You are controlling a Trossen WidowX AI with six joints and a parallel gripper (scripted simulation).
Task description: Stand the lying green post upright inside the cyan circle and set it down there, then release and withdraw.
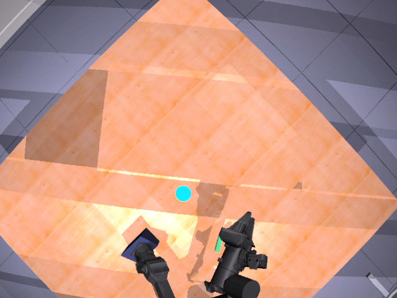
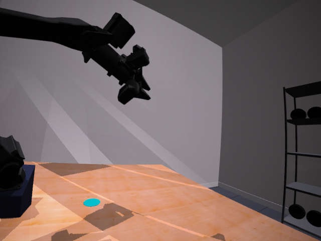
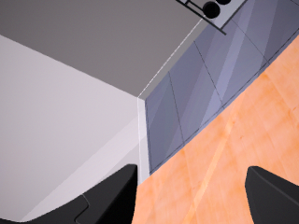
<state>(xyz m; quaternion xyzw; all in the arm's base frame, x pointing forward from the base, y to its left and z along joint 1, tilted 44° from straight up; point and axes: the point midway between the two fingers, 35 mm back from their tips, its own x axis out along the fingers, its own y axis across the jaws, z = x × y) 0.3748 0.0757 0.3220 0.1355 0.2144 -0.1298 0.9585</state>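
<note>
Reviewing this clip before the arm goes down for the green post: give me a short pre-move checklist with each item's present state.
1. Gripper open, nothing between its fingers: ok.
2. Green post lying on the table, not yet picked up: ok, though the arm partly covers it in the top view.
3. Cyan circle free of objects: ok.
4. Gripper lined up over the post: cannot tell; it hangs high above the table and points at a slant.
5. Post seen from the wrist view: not ok, only table, floor and wall show between the fingers.
</note>
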